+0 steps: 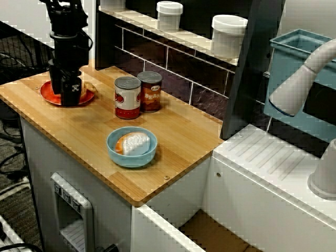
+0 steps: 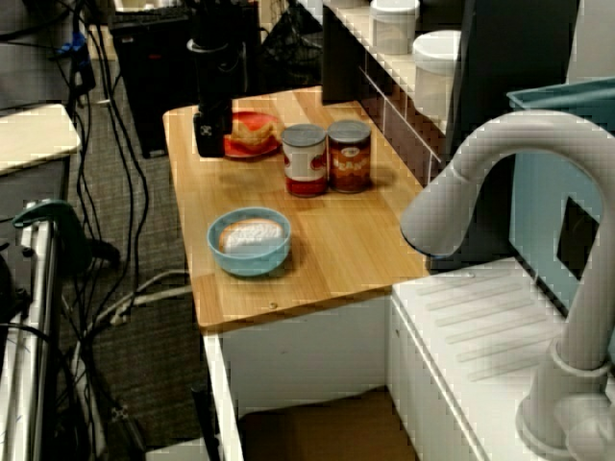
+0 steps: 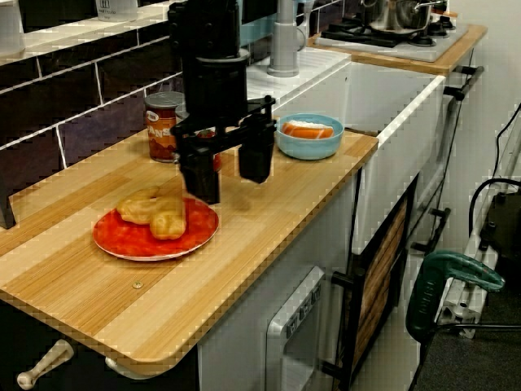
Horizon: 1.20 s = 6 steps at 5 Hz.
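The side view along the worktop: a golden-brown pastry (image 3: 155, 213), lumpy and folded, lies on a red plate (image 3: 122, 244) near the end of the worktop (image 3: 269, 213). The hand (image 3: 230, 181) hangs over the plate, its fingers spread and pinching nothing. One finger stands just beside the pastry; whether they touch cannot be told. Beyond stand two red-labelled cans (image 1: 127, 97), their writing unreadable, and a blue bowl (image 3: 309, 148).

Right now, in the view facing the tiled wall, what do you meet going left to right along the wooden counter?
In order: red plate, with the gripper at it → white-labelled can → dark red can. The blue bowl overlaps the cans, so it is left out.
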Each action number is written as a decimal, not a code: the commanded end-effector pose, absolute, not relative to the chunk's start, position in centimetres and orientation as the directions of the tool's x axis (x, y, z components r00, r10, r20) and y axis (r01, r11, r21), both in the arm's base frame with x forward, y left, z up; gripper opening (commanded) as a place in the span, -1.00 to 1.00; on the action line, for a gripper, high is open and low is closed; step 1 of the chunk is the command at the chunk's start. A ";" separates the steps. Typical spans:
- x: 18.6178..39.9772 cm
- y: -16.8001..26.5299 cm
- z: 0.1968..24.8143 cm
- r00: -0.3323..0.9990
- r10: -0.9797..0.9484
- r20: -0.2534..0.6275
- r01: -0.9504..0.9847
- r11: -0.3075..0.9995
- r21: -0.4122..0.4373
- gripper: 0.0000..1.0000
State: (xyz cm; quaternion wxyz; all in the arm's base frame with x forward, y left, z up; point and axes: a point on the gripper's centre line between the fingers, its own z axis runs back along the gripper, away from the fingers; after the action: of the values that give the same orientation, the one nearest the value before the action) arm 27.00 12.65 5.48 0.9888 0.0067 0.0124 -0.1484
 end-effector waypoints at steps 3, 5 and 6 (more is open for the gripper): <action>30.1 18.7 6.8 0.904 -0.418 0.095 0.401 0.902 0.159 1.00; 30.4 18.7 6.8 0.897 -0.432 0.091 0.421 0.900 0.115 1.00; 30.2 18.4 7.0 0.893 -0.441 0.093 0.433 0.896 0.095 1.00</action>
State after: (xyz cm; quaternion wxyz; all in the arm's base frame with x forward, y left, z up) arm 29.94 17.81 5.04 0.9735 0.0176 -0.0377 -0.2250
